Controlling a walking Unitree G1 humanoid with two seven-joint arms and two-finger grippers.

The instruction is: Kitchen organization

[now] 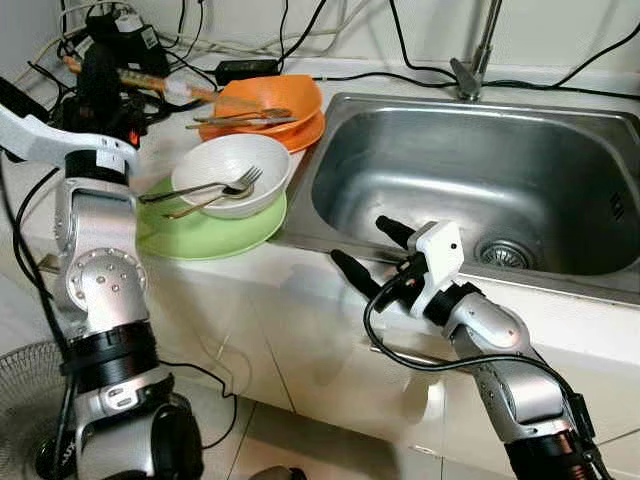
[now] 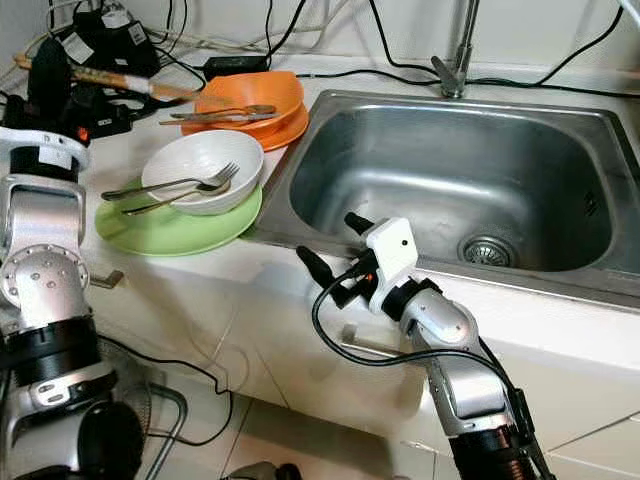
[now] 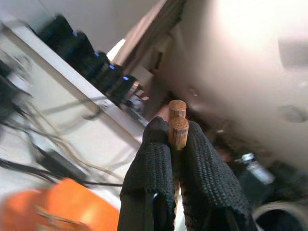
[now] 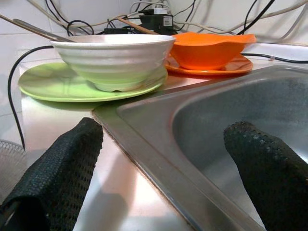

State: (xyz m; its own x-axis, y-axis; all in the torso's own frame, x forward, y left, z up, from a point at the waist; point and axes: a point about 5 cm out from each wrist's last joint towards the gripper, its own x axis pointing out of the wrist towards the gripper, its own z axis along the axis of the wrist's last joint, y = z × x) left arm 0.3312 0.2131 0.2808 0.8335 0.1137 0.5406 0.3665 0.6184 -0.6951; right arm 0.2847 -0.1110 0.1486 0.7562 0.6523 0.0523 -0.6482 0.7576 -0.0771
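Note:
My left gripper (image 3: 176, 134) is raised over the back left of the counter, shut on a pair of wooden chopsticks (image 3: 177, 120) whose shafts (image 1: 150, 82) point toward the orange dishes. A white bowl (image 1: 230, 165) holding a fork (image 1: 215, 186) and a spoon sits on a green plate (image 1: 215, 238). Behind it an orange bowl (image 1: 272, 97) with utensils across it rests on an orange plate (image 1: 305, 133). My right gripper (image 1: 372, 252) is open above the front left rim of the steel sink (image 1: 480, 170), holding nothing. Its fingers (image 4: 62, 168) frame the rim.
The faucet (image 1: 478, 58) stands behind the sink, and the drain (image 1: 505, 253) is at the basin's front right. Black cables (image 1: 250, 62) and power adapters (image 1: 130, 35) crowd the back wall. A floor fan (image 1: 22, 395) stands at the lower left beside the cabinet.

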